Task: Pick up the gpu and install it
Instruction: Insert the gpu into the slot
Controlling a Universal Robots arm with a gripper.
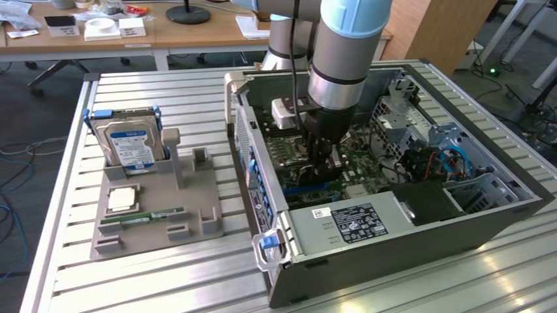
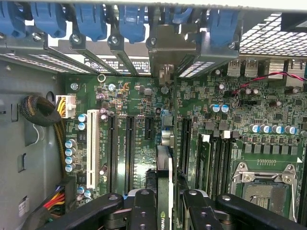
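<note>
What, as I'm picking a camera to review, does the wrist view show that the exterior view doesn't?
Wrist view: the gpu held edge-on in the gripper, over the black expansion slots. Exterior view: the hard drive and RAM stick on their grey stand. Both: the gripper, and the motherboard in the open case.

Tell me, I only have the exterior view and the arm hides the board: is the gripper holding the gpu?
Observer: Yes; in the wrist view the gripper is closed on the gpu, seen edge-on between the fingers.
Operator: Where is it over the motherboard?
Observer: Its edge runs parallel to the long black slots; the white slot stands apart from it.
Operator: And the far end?
Observer: Its silvery bracket sits next to the row of blue clips.
</note>
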